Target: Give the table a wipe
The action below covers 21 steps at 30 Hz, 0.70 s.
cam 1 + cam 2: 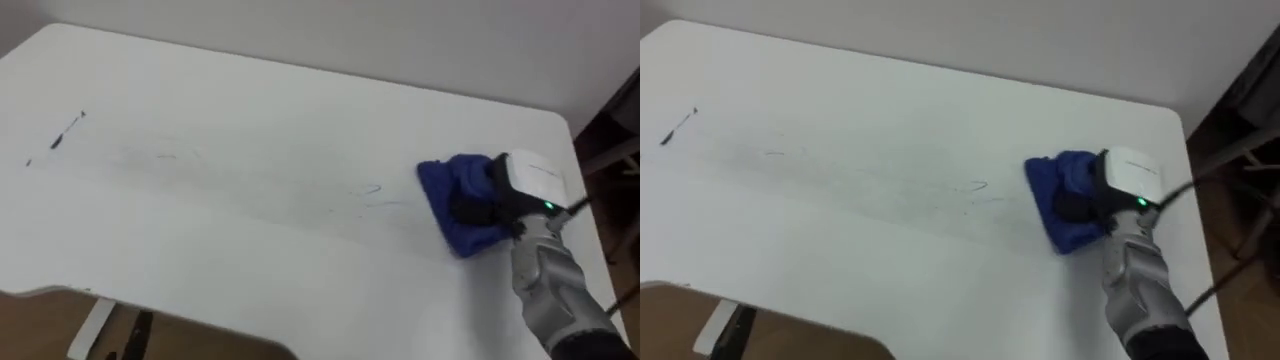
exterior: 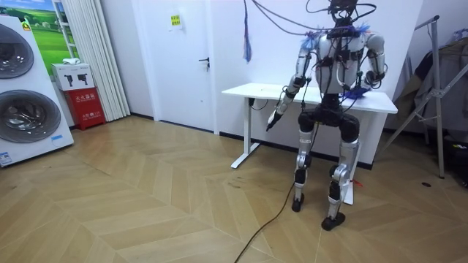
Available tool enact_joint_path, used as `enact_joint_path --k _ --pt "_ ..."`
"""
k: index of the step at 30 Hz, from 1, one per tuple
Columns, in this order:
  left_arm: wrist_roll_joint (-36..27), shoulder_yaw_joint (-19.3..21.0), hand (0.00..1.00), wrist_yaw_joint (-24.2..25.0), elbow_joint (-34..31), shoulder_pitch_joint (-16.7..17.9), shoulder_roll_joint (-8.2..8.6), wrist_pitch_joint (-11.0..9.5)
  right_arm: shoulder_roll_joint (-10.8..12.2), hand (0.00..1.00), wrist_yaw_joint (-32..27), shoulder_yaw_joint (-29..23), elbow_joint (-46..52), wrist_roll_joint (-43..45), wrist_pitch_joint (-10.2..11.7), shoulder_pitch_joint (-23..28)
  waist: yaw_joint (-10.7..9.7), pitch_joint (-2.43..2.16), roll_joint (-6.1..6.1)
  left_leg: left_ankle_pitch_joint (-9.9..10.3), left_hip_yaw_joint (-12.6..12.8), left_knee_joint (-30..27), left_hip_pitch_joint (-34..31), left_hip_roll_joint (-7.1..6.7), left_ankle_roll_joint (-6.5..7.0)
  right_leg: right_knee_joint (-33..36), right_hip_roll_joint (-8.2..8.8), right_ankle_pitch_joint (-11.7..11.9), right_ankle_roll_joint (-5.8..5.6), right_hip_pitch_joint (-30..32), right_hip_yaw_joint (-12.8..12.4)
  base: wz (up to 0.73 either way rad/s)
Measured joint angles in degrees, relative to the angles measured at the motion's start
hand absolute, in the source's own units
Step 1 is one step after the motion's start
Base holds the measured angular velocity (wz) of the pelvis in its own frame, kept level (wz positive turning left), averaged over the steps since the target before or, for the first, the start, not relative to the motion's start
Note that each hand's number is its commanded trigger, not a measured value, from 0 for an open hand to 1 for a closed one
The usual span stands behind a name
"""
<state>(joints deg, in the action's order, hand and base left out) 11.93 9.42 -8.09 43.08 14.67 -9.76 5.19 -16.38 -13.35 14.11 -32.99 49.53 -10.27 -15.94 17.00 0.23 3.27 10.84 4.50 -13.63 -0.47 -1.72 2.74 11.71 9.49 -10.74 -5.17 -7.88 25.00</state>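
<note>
1. Right hand (image 1: 512, 192) is pressed onto the blue cloth (image 1: 448, 190) near the table's (image 1: 250, 260) right edge, with its fingers curled into the cloth.
2. Left hand (image 2: 273, 119) is hung loosely open by the front edge.
3. Little is judged done: faint scribbles (image 1: 375, 195) mid-table and a dark mark (image 1: 62, 132) near the left edge are left.

The blue wiping rag (image 1: 450, 190) looks like soft, rumpled cloth, the white rectangular table top (image 1: 250, 240) is smooth and matt, and the herringbone floor (image 2: 146, 201) is lightly glossy wood.
</note>
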Motion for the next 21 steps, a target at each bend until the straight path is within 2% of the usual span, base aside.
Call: enact_joint_path --k 2,3,4,5,6,7,9,10,11,12,14,17,21 --pt "0.18 -1.58 0.0 0.07 0.94 0.4 -0.13 1.34 2.05 1.0 2.15 4.07 0.67 2.86 -0.4 -3.11 1.09 0.0 0.35 -0.19 -0.57 -0.01 0.28 0.15 -0.26 -0.02 -0.18 0.01 0.03 -0.03 0.85 0.15" --pt "0.21 -1.85 0.0 0.12 0.88 0.44 -0.08 1.67 2.08 1.0 2.36 4.79 0.87 2.9 -0.25 -3.52 1.27 0.05 0.54 -0.21 -0.71 -0.03 0.35 0.15 -0.27 -0.02 -0.17 0.01 0.03 0.0 1.19 0.22" --pt "0.27 -2.04 0.0 0.25 0.8 0.9 -0.06 2.01 2.17 1.0 2.77 5.11 1.24 2.91 0.24 -3.75 2.62 0.0 0.79 -0.26 -1.31 -0.03 0.3 0.08 -0.25 -0.01 -0.1 0.01 0.03 -0.24 2.16 0.3" --pt "0.29 -1.95 0.0 0.25 0.82 2.07 -0.14 2.22 2.24 1.0 2.81 5.01 1.23 2.27 0.36 -3.74 3.14 0.1 0.92 -0.34 -1.95 -0.12 0.28 0.05 -0.12 0.04 -0.02 0.01 0.03 -0.61 2.23 0.37" --pt "0.29 -1.78 0.0 0.24 0.81 2.75 -0.17 2.31 2.24 1.0 2.81 4.83 1.14 1.82 0.39 -3.74 3.17 0.12 1.14 -0.39 -2.18 -0.24 0.34 -0.04 -0.04 0.04 0.06 0.01 0.02 -0.86 2.21 0.43" --pt "0.3 -1.47 0.0 0.24 0.81 4.25 -0.23 2.48 2.16 1.0 2.77 4.24 1.09 1.26 0.47 -3.37 3.13 0.44 1.04 -0.4 -2.51 -0.34 0.52 -0.21 0.07 0.14 0.23 0.04 -0.03 -1.27 2.13 0.36" --pt "0.3 -0.63 0.0 0.25 0.86 6.04 -0.22 2.5 1.79 1.0 2.15 2.43 -0.14 0.86 1.81 -1.77 2.76 0.68 1.11 -0.27 -3.38 -0.46 0.57 -0.66 0.27 0.07 0.43 0.11 -0.14 -1.87 2.48 0.35" --pt "0.48 -0.21 0.0 0.29 0.85 6.72 -0.2 2.49 1.56 1.0 0.81 0.13 -1.24 0.2 3.0 0.55 2.09 0.62 1.23 -0.11 -4.29 -0.74 0.56 -1.04 0.54 0.05 0.6 0.13 -0.17 -2.39 2.76 0.45" --pt "0.91 0.2 0.0 0.36 0.64 7.56 -0.21 2.35 1.56 1.0 -1.38 -2.55 -0.55 -0.09 5.03 4.1 0.5 0.68 1.13 0.09 -5.23 -1.18 0.55 -1.34 0.85 -0.06 0.61 0.32 -0.46 -3.09 2.67 0.47" --pt "1.29 0.54 0.0 0.4 0.49 8.02 -0.22 2.27 1.55 1.0 -2.32 -3.55 -0.32 -0.2 5.95 5.5 -0.45 0.63 1.18 0.16 -5.53 -1.24 0.59 -1.49 0.96 0.03 0.66 0.35 -0.51 -3.3 2.51 0.34" --pt "2.6 2.42 0.0 0.54 0.87 8.62 -0.25 1.61 1.54 1.0 -6.13 -8.75 -0.18 -1.71 10.04 10.39 -3.58 0.62 1.11 0.42 -5.73 -1.15 1.12 -2.05 1.38 -0.09 1.04 0.37 -0.55 -3.98 2.04 0.1" --pt "3.34 5.79 0.0 0.76 0.65 7.38 -0.35 0.34 0.88 1.0 -9.53 -13.62 -0.29 -4.13 11.22 14.56 -5.52 0.29 0.91 0.63 -5.16 -0.88 1.41 -2.18 1.69 -0.03 1.33 0.79 -1.26 -4.3 2.0 -0.13" --pt "3.29 5.6 0.0 0.12 -0.92 4.82 -0.18 -0.58 0.24 1.0 -10.31 -13.99 -1.86 -4.9 11.44 14.52 -6.52 0.01 0.48 0.7 -4.82 -0.81 2.1 -2.19 1.83 -0.1 1.44 0.94 -1.39 -4.35 1.81 -0.18"
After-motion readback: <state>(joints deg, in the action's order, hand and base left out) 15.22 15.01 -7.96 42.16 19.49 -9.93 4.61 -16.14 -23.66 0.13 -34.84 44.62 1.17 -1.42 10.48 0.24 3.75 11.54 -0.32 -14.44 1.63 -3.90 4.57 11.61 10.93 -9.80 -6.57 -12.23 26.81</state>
